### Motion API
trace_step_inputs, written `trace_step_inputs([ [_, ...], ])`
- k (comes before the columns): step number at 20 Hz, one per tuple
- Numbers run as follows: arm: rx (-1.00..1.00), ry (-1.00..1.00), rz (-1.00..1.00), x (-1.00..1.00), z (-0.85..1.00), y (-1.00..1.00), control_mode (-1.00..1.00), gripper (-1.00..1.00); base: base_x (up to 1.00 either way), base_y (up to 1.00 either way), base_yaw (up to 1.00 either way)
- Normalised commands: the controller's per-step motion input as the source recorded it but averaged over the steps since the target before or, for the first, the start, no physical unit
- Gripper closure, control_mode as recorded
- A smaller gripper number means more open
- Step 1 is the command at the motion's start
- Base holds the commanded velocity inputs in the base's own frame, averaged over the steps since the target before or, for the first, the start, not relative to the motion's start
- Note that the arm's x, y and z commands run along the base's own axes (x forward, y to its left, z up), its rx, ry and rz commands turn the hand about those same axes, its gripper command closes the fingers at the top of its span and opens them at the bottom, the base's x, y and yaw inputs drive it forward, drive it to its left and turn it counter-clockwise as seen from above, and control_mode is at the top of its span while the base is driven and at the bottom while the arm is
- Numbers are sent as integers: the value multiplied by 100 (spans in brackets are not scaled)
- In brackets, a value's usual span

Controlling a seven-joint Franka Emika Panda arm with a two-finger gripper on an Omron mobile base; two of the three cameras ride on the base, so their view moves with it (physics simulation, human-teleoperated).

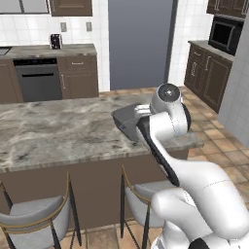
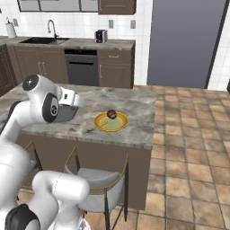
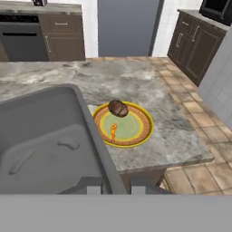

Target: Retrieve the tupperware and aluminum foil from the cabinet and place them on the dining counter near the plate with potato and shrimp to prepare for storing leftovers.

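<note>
We see the grey rectangular plastic tub (image 3: 45, 140) filling the hand view's lower left, gripped by its rim in the two-finger gripper (image 3: 115, 189), whose jaws are nearly closed. The round yellow plate (image 3: 123, 124) lies just right of the tub on the veined marble island (image 3: 149, 86), so we judge the set-down spot lies left of it.

We find the arm (image 1: 194, 189) built of glossy white, rounded shell segments, bulbous at the base and narrower toward the wrist. We note dark grey to black bands at the joints, a round grey cap with a dark ring on one joint housing (image 1: 168, 91), and a black ring around another (image 2: 52, 109).
</note>
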Motion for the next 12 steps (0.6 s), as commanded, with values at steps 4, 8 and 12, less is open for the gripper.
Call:
trace_step_inputs([
  [4,-3,0,0,74,-38,47,-100,100,0,0,0],
  [8,0,0,0,62,-47,24,-100,100,0,0,0],
  [12,0,0,0,58,-55,16,-100,100,0,0,0],
])
